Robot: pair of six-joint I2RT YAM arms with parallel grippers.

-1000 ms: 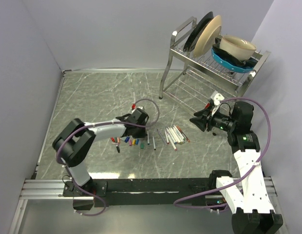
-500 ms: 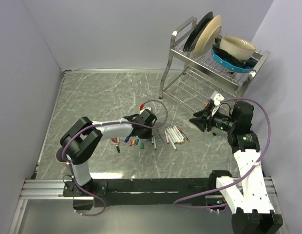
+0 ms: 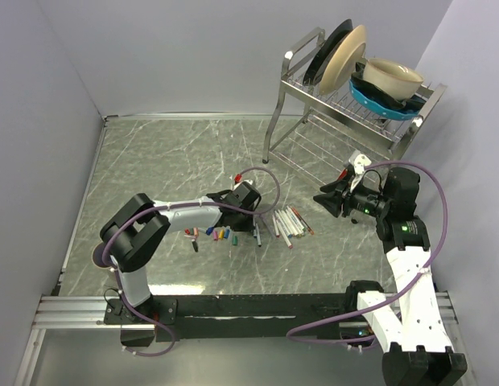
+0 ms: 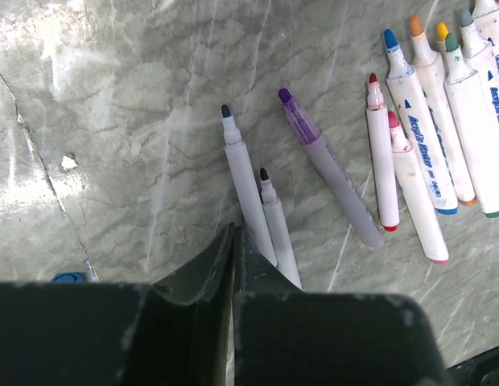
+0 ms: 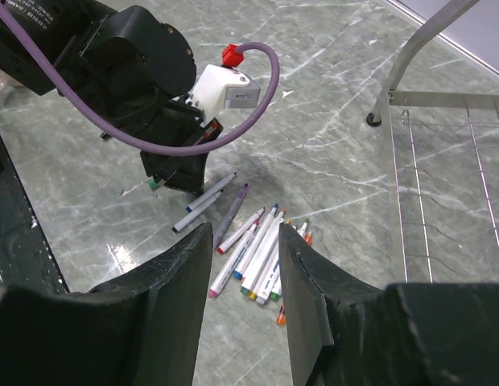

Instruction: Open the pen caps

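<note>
Progress: small coloured plastic pen caps (image 3: pixel 213 234) lie loose just left of the closed, empty left gripper (image 4: pixel 235 235) | thin white-barrelled markers (image 4: pixel 422 137) ahead of its jaws show bare tips; likely nearly done | right gripper (image 5: pixel 244 241) half-open, empty, well apart.

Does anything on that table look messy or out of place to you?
Only a working mess: the uncapped markers lie loose in a rough fan with their tips bare, and the small coloured pen caps are scattered in a line beside them. Nothing looks broken or spilled.
</note>
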